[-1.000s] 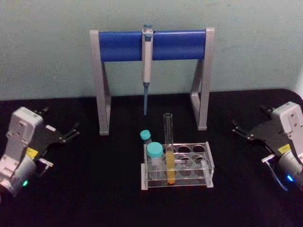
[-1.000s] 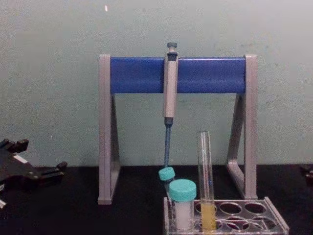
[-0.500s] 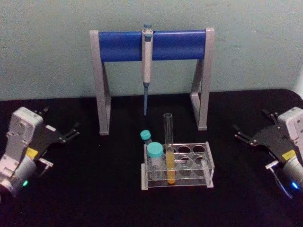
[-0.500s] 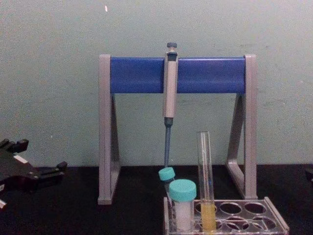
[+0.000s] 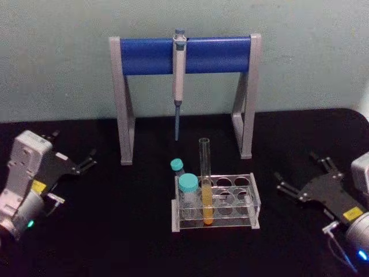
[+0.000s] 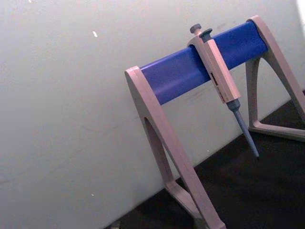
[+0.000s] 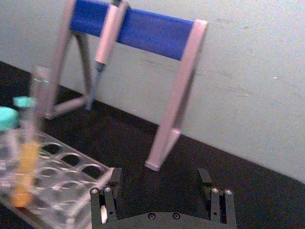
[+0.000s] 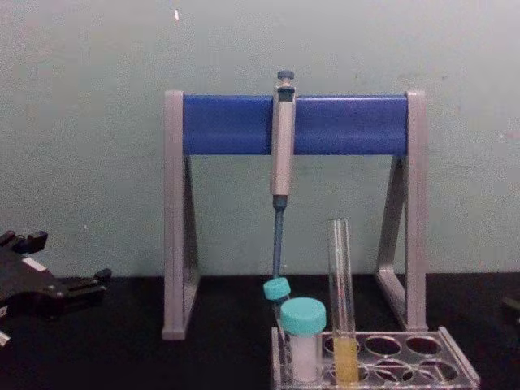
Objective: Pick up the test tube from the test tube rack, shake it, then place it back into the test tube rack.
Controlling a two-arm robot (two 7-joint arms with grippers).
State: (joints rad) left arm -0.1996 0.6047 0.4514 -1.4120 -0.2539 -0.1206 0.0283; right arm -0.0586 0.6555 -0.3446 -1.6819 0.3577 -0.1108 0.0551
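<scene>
We're looking at a black table top (image 5: 115, 231) that's reading as matt, maybe cloth. At 12 o'clock the stand (image 5: 124, 115) is showing dull grey legs, plastic or painted metal, we're not calling it, and its blue crossbar (image 5: 213, 55) is looking smooth and satiny. The pipette (image 5: 179, 69) is coming across as smooth pale grey plastic. Near the middle the test tube (image 5: 205, 173) is gleaming like clear glass, and the test tube rack (image 5: 255, 201) is glinting as glossy clear plastic. The vial caps (image 5: 187, 183) are looking like matt teal plastic. At 9 and 3 o'clock the left gripper (image 5: 72, 147) and right gripper (image 5: 297, 170) are showing matt black up front, with light grey plastic housings behind.
</scene>
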